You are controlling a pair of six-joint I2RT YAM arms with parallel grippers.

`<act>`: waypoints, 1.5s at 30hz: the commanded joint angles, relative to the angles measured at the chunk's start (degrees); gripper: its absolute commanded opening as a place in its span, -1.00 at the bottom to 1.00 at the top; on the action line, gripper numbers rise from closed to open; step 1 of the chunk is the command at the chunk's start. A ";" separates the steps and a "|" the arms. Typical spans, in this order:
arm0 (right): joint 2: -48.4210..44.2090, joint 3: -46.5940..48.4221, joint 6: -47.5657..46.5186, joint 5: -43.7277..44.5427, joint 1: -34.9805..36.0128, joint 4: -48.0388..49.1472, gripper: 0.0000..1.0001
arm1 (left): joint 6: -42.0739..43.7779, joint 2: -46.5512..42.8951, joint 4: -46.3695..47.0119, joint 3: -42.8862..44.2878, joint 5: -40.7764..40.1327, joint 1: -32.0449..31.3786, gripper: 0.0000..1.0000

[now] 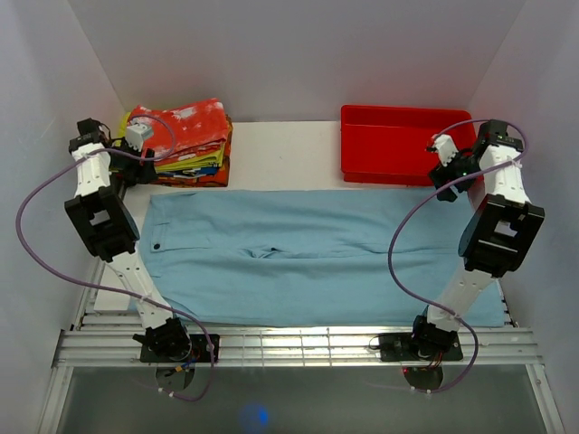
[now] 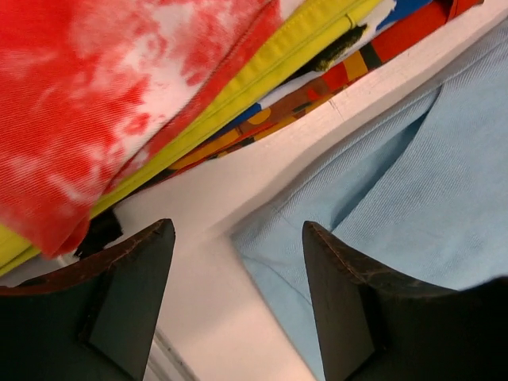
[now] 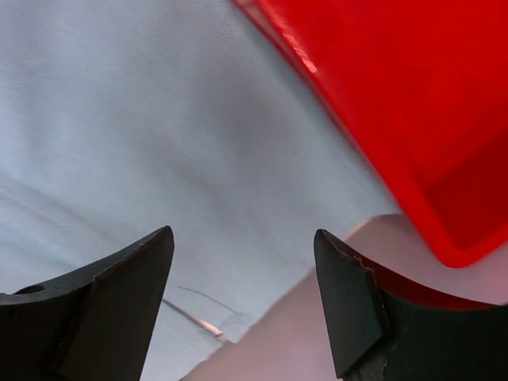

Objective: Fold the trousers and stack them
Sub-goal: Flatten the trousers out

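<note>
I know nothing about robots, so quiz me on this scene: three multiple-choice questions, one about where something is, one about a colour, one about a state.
1. Where does the red bin stand?
A. near left corner
B. far right corner
C. middle of the table

2. What colour are the trousers?
A. light blue
B. yellow
C. red and white

3. The left gripper and right gripper are:
A. shut on cloth
B. shut, empty
C. open, holding nothing

Answers: B, the overhead view shows the bin at the far right. A, the fabric is sky blue in every view. C, each wrist view shows the fingers apart with nothing between them.
</note>
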 commanded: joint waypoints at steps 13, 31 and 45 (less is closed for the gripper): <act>14.23 17.94 -24.49 -6.86 -8.03 -8.53 0.55 | 15.25 8.29 -5.30 -5.99 4.11 -1.13 -0.02; 15.04 -6.03 -28.01 1.31 -8.55 -2.47 -0.45 | 15.95 4.60 -1.61 -12.15 2.09 -1.13 -0.35; -2.64 -14.69 -36.45 -3.94 -9.96 -19.93 -0.47 | 16.57 4.16 -0.91 -12.24 1.65 -0.96 -0.53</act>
